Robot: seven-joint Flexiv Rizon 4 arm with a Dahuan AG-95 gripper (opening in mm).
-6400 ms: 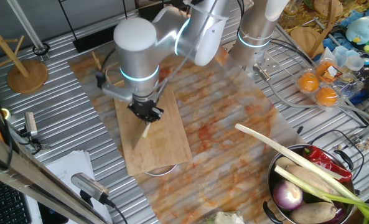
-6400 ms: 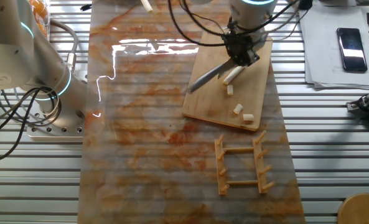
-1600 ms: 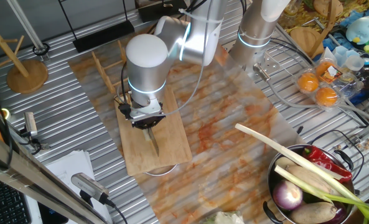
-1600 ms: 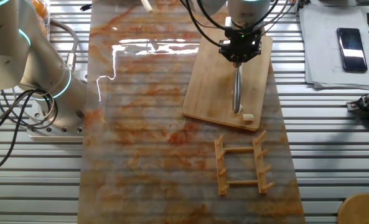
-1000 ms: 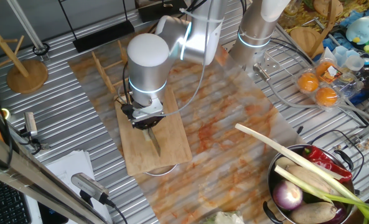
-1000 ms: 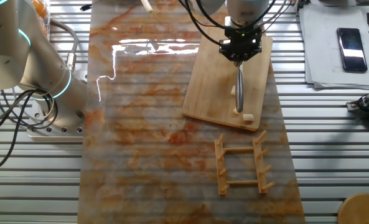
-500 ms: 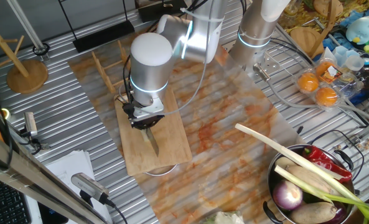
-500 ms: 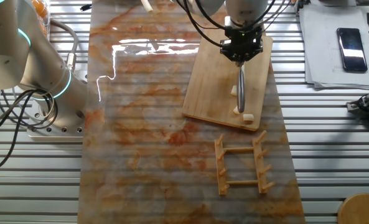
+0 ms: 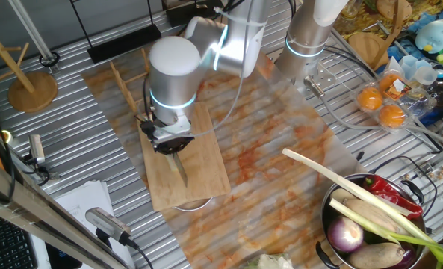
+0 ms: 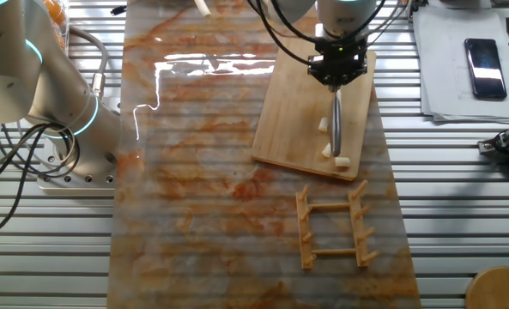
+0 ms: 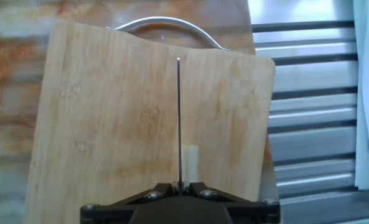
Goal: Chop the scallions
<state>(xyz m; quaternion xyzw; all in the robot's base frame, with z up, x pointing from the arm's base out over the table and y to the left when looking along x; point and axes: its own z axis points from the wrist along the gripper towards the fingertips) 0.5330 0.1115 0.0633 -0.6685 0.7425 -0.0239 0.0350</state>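
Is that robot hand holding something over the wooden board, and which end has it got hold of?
Yes. The gripper holds a thin steel knife by its handle end; the blade points out over the wooden cutting board, beside pale scallion chunks.

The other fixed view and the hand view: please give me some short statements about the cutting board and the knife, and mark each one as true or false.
1. The gripper holds a knife whose blade lies over the wooden cutting board. True.
2. Pale scallion pieces lie on the board beside the blade. True.
3. In the hand view, a scallion piece sits left of the blade. False: it sits just right of the blade.
4. The wooden rack stands on top of the cutting board. False: it lies on the mat beyond the board's edge.
5. A phone rests on the cutting board. False: it lies on papers off to the side.
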